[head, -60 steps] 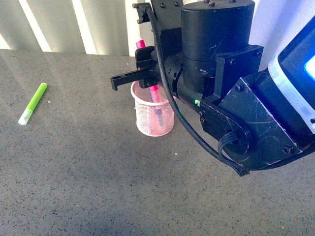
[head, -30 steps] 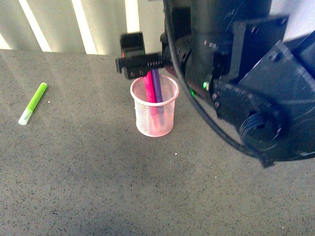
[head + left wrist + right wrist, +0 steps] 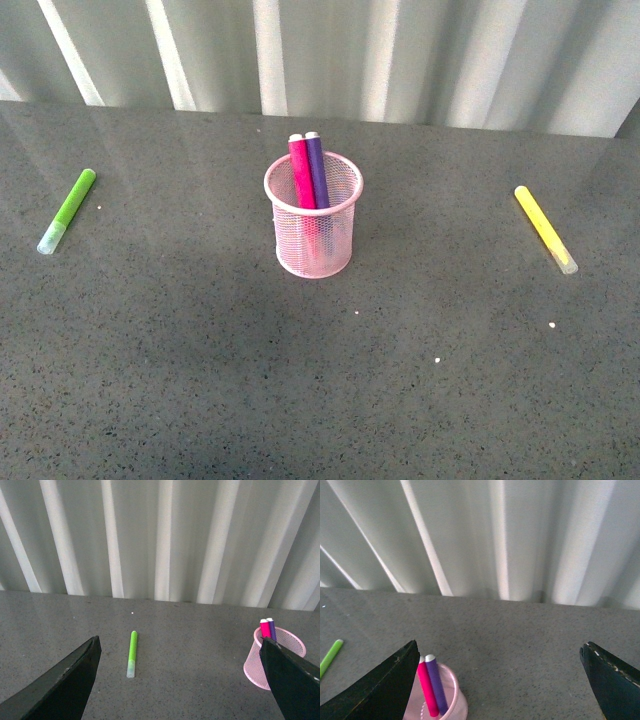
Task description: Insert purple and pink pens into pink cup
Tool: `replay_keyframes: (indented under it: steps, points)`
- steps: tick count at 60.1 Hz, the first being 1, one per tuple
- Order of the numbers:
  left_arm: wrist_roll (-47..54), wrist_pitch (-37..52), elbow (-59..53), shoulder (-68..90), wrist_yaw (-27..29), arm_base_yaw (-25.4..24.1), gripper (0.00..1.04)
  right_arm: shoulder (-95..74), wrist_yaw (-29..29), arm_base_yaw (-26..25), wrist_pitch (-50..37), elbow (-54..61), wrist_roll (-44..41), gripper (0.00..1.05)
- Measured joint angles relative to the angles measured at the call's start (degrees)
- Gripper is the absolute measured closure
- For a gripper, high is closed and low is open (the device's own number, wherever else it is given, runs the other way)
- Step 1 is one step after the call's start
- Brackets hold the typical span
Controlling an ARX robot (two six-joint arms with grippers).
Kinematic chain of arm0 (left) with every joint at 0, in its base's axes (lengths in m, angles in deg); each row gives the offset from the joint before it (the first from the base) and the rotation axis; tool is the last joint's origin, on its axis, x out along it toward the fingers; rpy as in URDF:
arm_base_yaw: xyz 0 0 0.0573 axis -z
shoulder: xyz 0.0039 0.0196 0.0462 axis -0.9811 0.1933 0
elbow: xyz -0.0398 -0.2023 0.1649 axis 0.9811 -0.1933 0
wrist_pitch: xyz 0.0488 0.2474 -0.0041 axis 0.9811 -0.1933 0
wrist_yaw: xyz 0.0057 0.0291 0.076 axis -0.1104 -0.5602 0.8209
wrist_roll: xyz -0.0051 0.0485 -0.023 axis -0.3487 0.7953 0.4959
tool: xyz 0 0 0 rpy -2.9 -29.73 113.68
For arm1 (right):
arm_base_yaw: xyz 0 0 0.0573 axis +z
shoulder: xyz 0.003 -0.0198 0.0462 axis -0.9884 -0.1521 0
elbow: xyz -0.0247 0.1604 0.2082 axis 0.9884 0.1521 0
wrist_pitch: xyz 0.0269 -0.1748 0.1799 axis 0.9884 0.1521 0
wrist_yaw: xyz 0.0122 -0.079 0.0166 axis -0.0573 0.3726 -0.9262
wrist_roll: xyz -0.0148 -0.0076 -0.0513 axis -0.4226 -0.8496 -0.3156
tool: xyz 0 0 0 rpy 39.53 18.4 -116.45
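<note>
**Pens in cup, both arms clear**

Pens sit together in the pink cup (image 3: 313, 222) near the middle of a grey speckled table (image 3: 320, 380). The pink pen (image 3: 301, 173) and the purple pen (image 3: 317, 170) stand side by side, touching, leaning toward the cup's far rim with their tops poking above it. The task looks complete.

No arm shows in the front view. In each wrist view two dark fingers frame the picture far apart with nothing between them — the left gripper (image 3: 182, 680) is released and empty, and so is the right gripper (image 3: 502, 685). The right one is drawn back, high and well clear of the cup; the left looks on from well to the side.

A green marker (image 3: 66, 210) lies flat far to the left of the cup, and a yellow marker (image 3: 545, 228) lies flat far to the right. Neither belongs in the cup.

What could go wrong from here: the mesh cup looks light and the leaning pens load its far side, so a finger brushing the rim or pen tops could tip it — the nearer right arm is the likelier culprit.
</note>
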Motion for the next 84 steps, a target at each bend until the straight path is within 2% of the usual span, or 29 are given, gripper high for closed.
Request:
replay_keyframes:
  steps: [3,7,13,23,28,50,53,56,61,67,84]
  points:
    - [0.00,0.00,0.00,0.02,0.00,0.00,0.07,0.04,3.72,-0.39,-9.07,4.17,-3.32,0.23]
    - [0.00,-0.02,0.00,0.02,0.17,0.00,0.07,3.26,3.13,-2.86,-17.25,10.47,-6.19,0.37]
    - [0.00,-0.02,0.00,0.02,-0.02,0.00,0.07,8.61,1.09,-6.32,-18.93,15.96,-7.43,0.53]
    - [0.00,-0.02,0.00,0.02,0.04,0.00,0.07,16.94,-4.46,-11.45,-18.56,24.57,-8.35,0.88]
    - [0.00,-0.02,0.00,0.00,0.09,0.00,0.07,20.35,-6.38,-13.11,-17.70,26.99,-8.50,1.02]
    - [0.00,-0.02,0.00,0.00,0.02,0.00,0.07,35.34,-12.15,-19.58,-10.23,34.67,-8.57,1.01]
    - [0.02,-0.02,0.00,0.00,-0.02,0.00,0.07,35.95,-12.81,-20.57,-12.66,36.70,-8.57,1.01]
    - [0.00,-0.02,0.00,0.00,-0.02,0.00,0.07,37.55,-13.51,-21.33,-11.06,37.92,-8.57,1.01]
    - [0.00,-0.02,0.00,0.02,0.02,0.00,0.07,41.57,-18.58,-24.74,-7.45,38.36,-8.59,1.01]
    - [0.00,-0.02,0.00,0.00,0.02,0.00,0.07,46.31,-18.69,-26.64,-3.72,38.45,-8.55,1.01]
    - [0.00,-0.02,0.00,0.00,0.00,0.00,0.07,56.74,-18.95,-26.77,5.75,38.58,-8.57,1.01]
